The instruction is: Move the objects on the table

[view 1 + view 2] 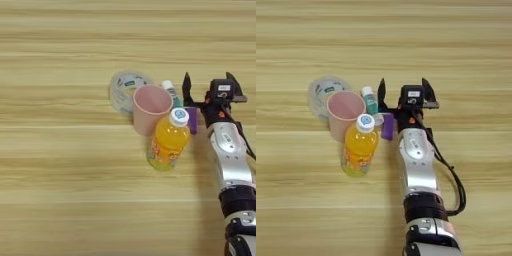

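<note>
Sitting far left on the wood surface [60,165]: tape roll [325,89], pink cup [345,114] touching it, juice bottle [359,146] nearer, glue stick [370,99], purple block [388,125], then the pincer [404,89] spread wide, holding nothing

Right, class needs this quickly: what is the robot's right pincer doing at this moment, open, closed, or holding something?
Right pincer: open, two black fingers spread wide, holding nothing, beside the small purple block.

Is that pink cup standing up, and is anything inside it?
Upright and seemingly empty: the pink cup has its round mouth facing up, showing only pink inside. It stands among the other items.
</note>
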